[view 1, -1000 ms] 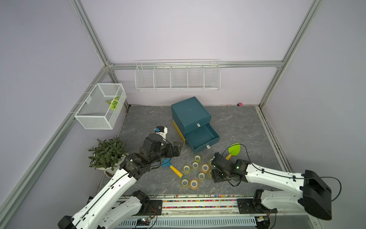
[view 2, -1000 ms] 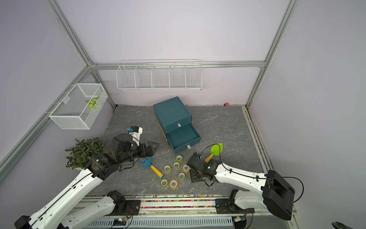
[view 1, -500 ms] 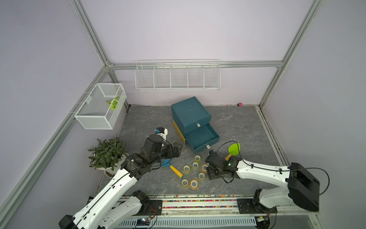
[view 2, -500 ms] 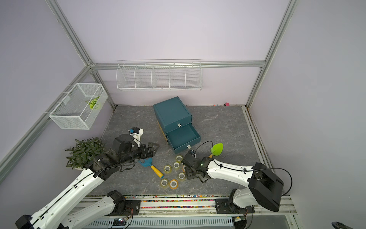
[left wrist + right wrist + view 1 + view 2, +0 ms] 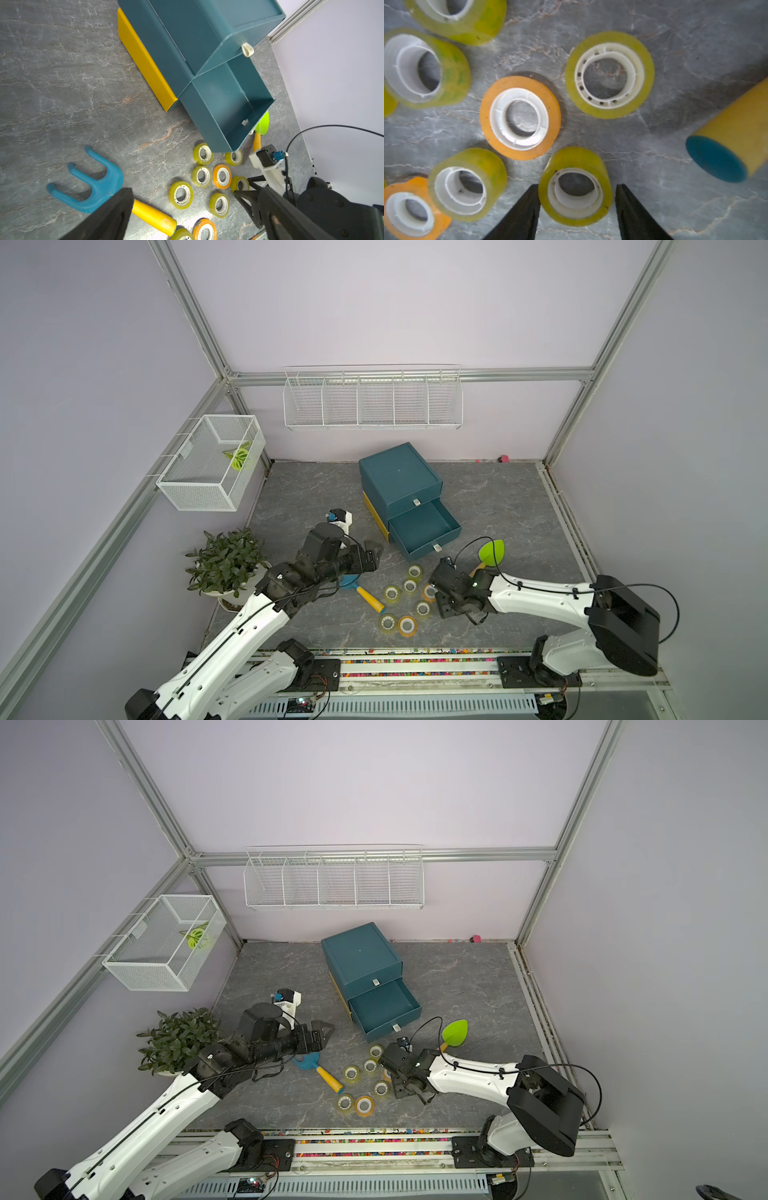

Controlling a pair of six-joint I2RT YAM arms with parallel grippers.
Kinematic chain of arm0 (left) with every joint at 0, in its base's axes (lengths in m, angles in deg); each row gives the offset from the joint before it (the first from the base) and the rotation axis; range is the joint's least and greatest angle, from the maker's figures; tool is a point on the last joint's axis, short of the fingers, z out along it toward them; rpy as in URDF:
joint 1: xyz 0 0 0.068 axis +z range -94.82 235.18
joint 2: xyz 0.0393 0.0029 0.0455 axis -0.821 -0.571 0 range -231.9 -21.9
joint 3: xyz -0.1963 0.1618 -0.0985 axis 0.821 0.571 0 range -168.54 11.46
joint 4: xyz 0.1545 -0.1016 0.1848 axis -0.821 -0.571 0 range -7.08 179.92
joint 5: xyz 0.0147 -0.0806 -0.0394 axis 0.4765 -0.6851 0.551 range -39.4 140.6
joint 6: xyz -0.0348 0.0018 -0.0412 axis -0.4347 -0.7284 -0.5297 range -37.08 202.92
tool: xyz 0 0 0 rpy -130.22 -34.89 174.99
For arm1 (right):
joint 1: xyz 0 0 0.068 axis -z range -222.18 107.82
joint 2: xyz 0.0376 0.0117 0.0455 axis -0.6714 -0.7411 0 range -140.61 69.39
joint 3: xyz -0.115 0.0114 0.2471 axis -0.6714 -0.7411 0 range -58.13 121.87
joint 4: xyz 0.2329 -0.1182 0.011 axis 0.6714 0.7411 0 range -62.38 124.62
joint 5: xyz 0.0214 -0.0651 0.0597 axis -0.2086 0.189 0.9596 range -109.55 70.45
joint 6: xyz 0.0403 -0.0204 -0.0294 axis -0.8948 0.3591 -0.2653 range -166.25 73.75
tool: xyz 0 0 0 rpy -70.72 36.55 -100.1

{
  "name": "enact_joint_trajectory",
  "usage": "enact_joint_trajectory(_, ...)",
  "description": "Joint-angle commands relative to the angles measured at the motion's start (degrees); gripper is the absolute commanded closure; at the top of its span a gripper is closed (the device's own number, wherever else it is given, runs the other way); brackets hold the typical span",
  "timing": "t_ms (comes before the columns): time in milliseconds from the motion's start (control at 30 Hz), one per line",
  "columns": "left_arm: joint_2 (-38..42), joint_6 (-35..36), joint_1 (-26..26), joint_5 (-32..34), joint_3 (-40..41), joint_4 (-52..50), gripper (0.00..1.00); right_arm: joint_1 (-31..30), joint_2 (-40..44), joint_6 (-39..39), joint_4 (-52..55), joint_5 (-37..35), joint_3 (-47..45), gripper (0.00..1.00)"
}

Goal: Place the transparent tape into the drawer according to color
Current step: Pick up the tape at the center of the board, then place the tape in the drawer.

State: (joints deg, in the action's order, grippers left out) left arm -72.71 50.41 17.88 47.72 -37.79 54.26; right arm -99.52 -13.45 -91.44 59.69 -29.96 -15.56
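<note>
Low in both top views, our right jaws sit open around a yellow-green tape roll [image 5: 572, 158] on the surface [image 5: 675, 62]. Our left jaws are wide open, empty.

Open drawer [image 5: 420, 525] unobstructed above; tape rolls [image 5: 392, 593] packed close; rake handle [image 5: 371, 600] flanks cluster.
</note>
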Motion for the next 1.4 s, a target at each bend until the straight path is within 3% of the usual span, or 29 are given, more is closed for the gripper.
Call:
enact_joint_trajectory(0,-0.2,-0.1,-0.3,0.3,0.6,0.9,0.0,0.2,-0.1,-1.5,1.4,-1.2,-1.4,0.41)
enact_joint_trajectory(333,-0.6,-0.4,-0.2,0.0,1.5,1.4,0.0,2.1,0.1,-1.2,-1.2,1.0,-3.4,0.41)
enact_joint_trajectory(533,-1.1,-0.4,-0.2,-0.1,2.0,1.7,0.0,2.8,1.6,-0.7,-2.7,1.8,-4.7,0.51)
enact_joint_trajectory(800,-1.3,-0.6,-0.2,-0.1,2.7,2.2,0.0,4.0,14.5,1.3,-1.6,6.0,-4.7,0.58)
enact_joint_trajectory(1033,-1.4,-0.8,-0.2,-0.4,4.1,3.4,0.0,5.9,24.7,6.2,2.9,4.4,3.1,0.59)
enact_joint_trajectory(1167,-1.6,-1.1,-0.2,-0.6,4.5,3.7,0.0,11.3,21.2,10.1,3.7,5.8,11.1,0.59)
enact_joint_trajectory(1367,-1.4,-1.1,-0.2,-0.8,4.1,3.3,0.0,17.1,8.8,14.4,0.9,8.4,22.7,0.59)
